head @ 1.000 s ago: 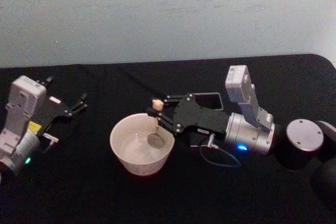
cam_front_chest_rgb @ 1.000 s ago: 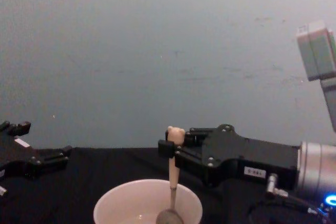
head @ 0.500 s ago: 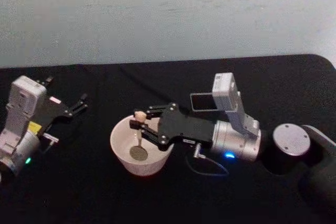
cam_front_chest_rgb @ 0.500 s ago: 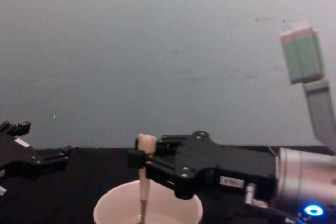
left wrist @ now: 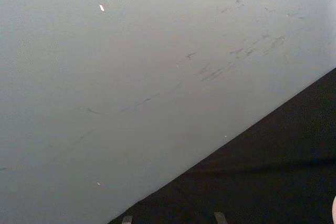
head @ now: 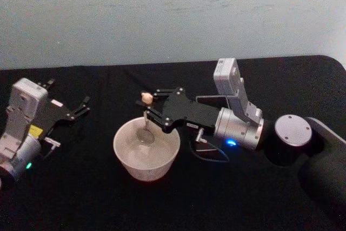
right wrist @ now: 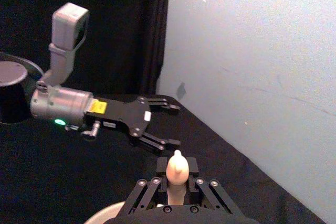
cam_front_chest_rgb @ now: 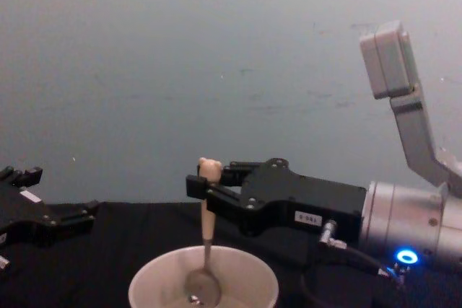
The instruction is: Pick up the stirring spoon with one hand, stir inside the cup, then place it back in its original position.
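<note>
Stirring spoon [head: 146, 118] is pinched in my right gripper [head: 151, 106], whose two fingers are closed on the beige handle just under the little bear head. In the right wrist view the bear head [right wrist: 176, 170] pokes up between the finger pads. The spoon hangs nearly upright, bowl down. In the chest view its beige handle gives way to a thin neck, and the shiny round bowl of the spoon [cam_front_chest_rgb: 203, 288] sits low inside the cup [cam_front_chest_rgb: 148, 284], below the rim. From the head view the spoon's bowl lies toward the far side of the cup's inside. I cannot tell whether it touches the bottom.

My right gripper reaches in from the right, lying roughly level over the far right part of the cup [head: 125, 158], with the wrist camera standing up behind it and a blue light on the wrist.

The cup is cream-white, wide and round, and stands on the black table [head: 75, 198] near the middle of my reach. Just behind my right gripper's body the thin top edge of the dark holder box [head: 211, 98] peeks out, mostly hidden.

My left gripper [head: 85, 106] rests well off to the left, held level above the table, with its fingers spread and nothing between them. It faces past the cup, toward the far wall. A pale wall [head: 162, 14] stands beyond the table.
</note>
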